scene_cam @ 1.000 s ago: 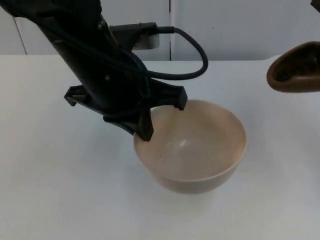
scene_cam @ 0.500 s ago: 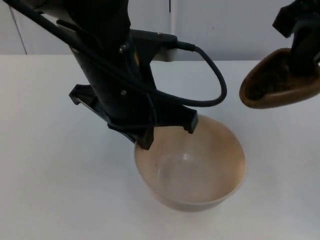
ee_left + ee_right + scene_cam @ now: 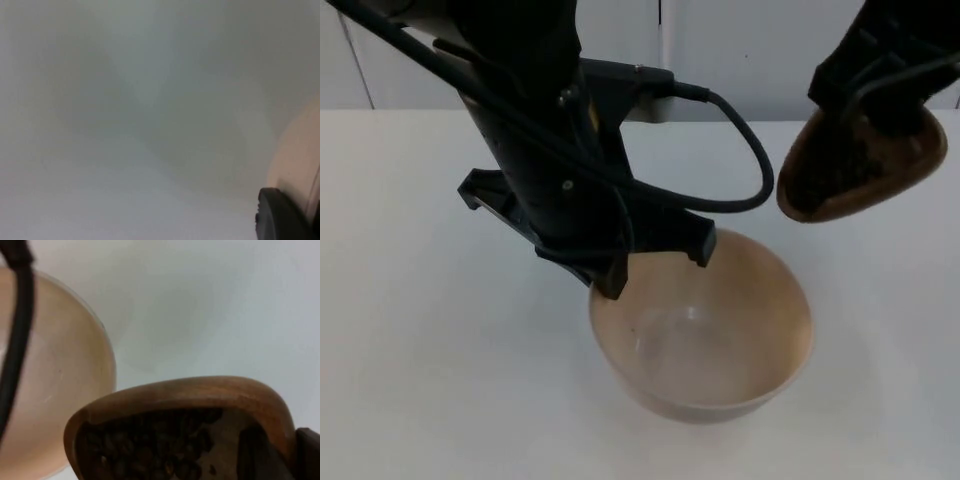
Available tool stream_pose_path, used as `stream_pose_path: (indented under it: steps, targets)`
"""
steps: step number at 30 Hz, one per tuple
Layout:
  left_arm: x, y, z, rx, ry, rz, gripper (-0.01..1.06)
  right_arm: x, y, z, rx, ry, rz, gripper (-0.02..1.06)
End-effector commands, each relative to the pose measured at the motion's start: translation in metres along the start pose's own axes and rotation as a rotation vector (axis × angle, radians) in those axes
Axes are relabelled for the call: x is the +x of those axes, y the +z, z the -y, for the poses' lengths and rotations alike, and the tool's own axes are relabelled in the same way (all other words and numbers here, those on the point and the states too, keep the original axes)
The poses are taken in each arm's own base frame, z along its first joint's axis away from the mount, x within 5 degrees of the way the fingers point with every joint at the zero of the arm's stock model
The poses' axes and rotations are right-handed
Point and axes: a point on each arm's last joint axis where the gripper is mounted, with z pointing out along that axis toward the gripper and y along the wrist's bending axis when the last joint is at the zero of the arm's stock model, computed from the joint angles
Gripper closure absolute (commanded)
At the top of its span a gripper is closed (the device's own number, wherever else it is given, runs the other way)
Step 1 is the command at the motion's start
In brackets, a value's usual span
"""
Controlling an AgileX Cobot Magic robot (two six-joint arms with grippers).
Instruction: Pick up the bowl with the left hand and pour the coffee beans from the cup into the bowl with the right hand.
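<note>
Left pincer [image 3: 650, 265] clamped on the far-left rim of the bowl [image 3: 720, 340], one finger inside the rim and one outside. Bowl pale beige, seen over the white bench [image 3: 410, 330]; contact with the bench surface cannot be told from the top view. Interior of bowl bare, no beans in it. In the left wrist view, a black fingertip [image 3: 282, 215] against the bowl wall [image 3: 300, 150], with bench [image 3: 125, 125] beyond. Right pincer [image 3: 885, 95] clamped on the brown wooden cup [image 3: 860, 165], gripping it at its upper side; cup held in the air, up and to the right of the bowl, tilted with its mouth turned toward the bowl. Coffee beans [image 3: 850, 165] visible inside the cup, dark and heaped. In the right wrist view, cup [image 3: 200, 395] close to the camera with beans [image 3: 150, 450] lying inside, a black finger [image 3: 307, 452] at its side, and the bowl [image 3: 55, 390] beyond the cup's lip, apart from it. Grey wall [image 3: 770, 50] behind the bench.
</note>
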Motion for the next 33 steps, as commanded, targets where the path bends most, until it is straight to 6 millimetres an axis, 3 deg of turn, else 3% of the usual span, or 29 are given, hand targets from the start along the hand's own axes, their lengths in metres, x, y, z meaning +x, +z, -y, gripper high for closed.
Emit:
stream_pose_path:
  steps: [1, 7, 17, 33]
  targets:
    - [-0.002, -0.004, 0.002, 0.006, -0.005, 0.019, 1.05, -0.001, -0.008, -0.002, 0.039, -0.012, 0.042, 1.04]
    - [-0.002, -0.004, 0.002, 0.006, -0.005, 0.019, 1.05, -0.006, -0.013, -0.015, 0.087, -0.066, 0.093, 1.04]
    - [-0.002, -0.004, 0.002, 0.006, -0.005, 0.019, 1.05, -0.015, -0.003, -0.044, 0.198, -0.23, 0.117, 1.04]
    - [-0.003, -0.004, 0.002, 0.009, -0.005, 0.027, 1.05, -0.013, -0.019, -0.056, 0.358, -0.329, 0.14, 1.04]
